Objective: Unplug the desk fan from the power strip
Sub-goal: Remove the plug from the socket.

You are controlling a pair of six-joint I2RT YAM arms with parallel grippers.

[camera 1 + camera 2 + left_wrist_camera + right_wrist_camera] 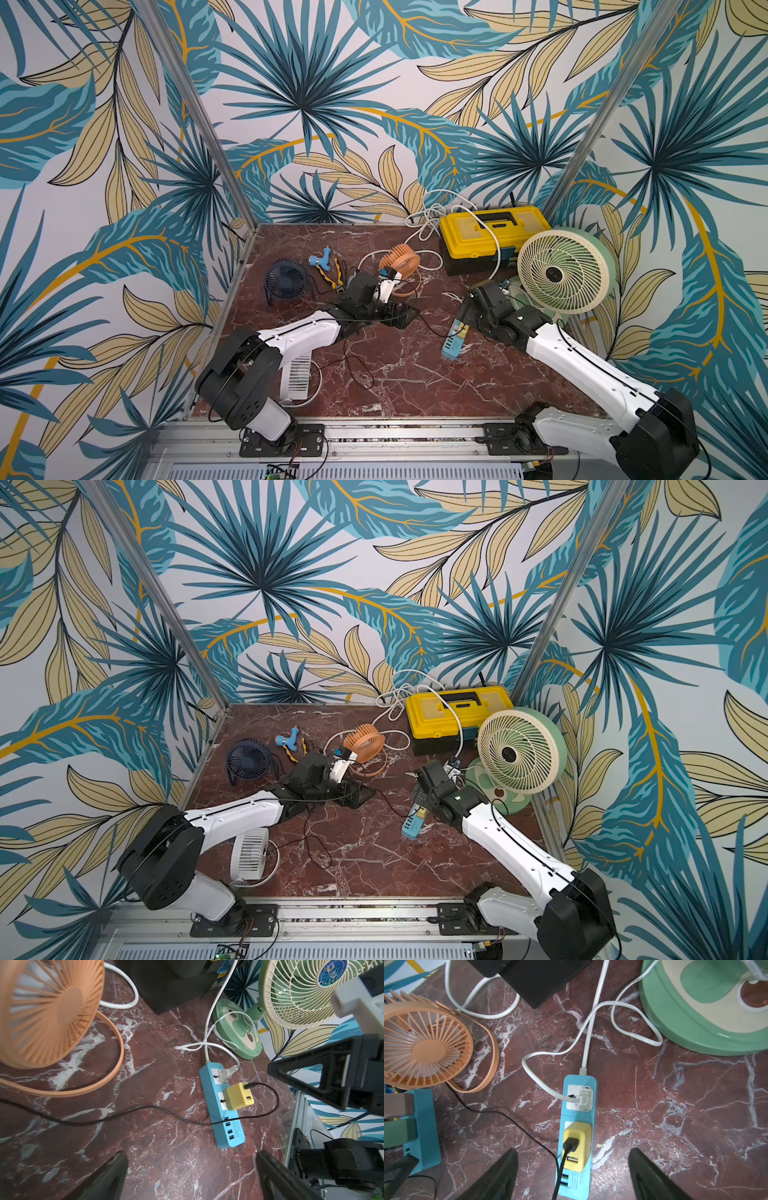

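A blue power strip [577, 1184] lies on the marble table [415, 374], seen in both top views [411, 825]. Its upper socket holds a white plug [584, 1099] whose white cord loops toward the green desk fan [563, 272]. A yellow USB adapter [577, 1136] with a black cable [508, 1118] fills the lower socket. My right gripper [573, 1153] hovers open just above the strip, with one finger on each side of the adapter and touching nothing. My left gripper [192, 1155] hangs open over bare table left of the strip [222, 1105], beside the orange fan [47, 1012].
A yellow toolbox [492, 235] stands at the back right with white cable coiled over it. A navy fan [286, 280], a blue tool [322, 257] and pliers [330, 274] lie at the back left. A white fan [296, 376] sits under my left arm.
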